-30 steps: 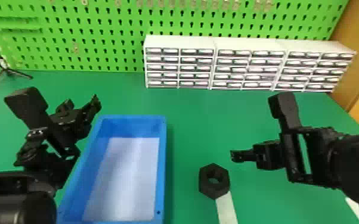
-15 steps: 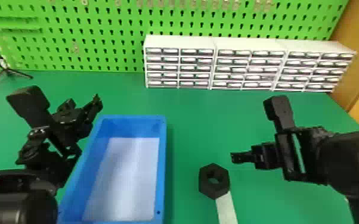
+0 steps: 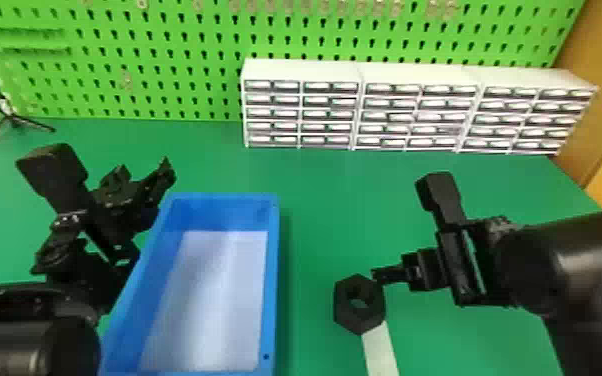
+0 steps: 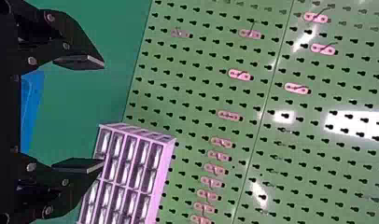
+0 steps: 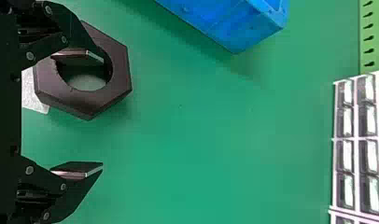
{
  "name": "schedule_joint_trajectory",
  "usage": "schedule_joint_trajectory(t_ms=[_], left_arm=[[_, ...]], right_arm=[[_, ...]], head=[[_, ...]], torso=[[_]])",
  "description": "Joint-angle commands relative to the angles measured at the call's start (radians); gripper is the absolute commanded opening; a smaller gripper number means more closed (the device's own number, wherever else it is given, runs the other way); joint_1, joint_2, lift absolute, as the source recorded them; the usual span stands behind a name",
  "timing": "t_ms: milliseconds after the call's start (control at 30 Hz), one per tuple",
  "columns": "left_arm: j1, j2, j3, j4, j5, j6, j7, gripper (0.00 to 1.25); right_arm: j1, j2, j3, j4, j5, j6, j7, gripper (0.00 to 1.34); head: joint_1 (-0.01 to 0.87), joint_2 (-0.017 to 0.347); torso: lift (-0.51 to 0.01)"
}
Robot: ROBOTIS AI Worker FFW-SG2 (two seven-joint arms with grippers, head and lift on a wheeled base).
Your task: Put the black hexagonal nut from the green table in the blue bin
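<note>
From where I stand, the green flat-topped counter (image 3: 315,185) has a blue rectangular plastic bin (image 3: 273,300) left of its middle. Right of the bin, apart from it, lies a black hexagonal nut (image 3: 359,321), a flat white strip (image 3: 379,350) running from it toward the near side. Behind, right of centre, white boxy drawer units (image 3: 302,105) stand before a green perforated pegboard (image 3: 190,65); a thin black tripod (image 3: 10,117) stands far left.

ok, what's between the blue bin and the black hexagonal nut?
Just bare green table. The head view shows that stretch, from the blue bin across to the black hexagonal nut.
</note>
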Motion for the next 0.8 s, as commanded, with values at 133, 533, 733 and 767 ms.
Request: schedule_joint_trajectory(t_ms=[133,533,733,767], left_arm=[[-0.001,0.0,0.0,0.003,0.005,0.0,0.0,0.75],[-0.001,0.0,0.0,0.004,0.005,0.0,0.0,0.75],[-0.003,0.0,-0.002,0.006,0.007,0.0,0.0,0.75],[-0.003,0.0,-0.002,0.006,0.007,0.0,0.0,0.75]], right_arm=[[-0.027,-0.002,0.047,0.091,-0.003,0.003,0.0,0.87],[-0.063,-0.005,0.08,0.145,-0.003,0.003,0.0,0.87],[-0.072,-0.006,0.088,0.169,-0.001,0.003,0.0,0.87],[-0.073,-0.006,0.09,0.172,-0.001,0.003,0.0,0.87]], head=[[0.692,0.008],[0.692,0.008],[0.692,0.008],[0.692,0.008]], torso=[[-0.097],[-0.097],[-0.097],[-0.097]])
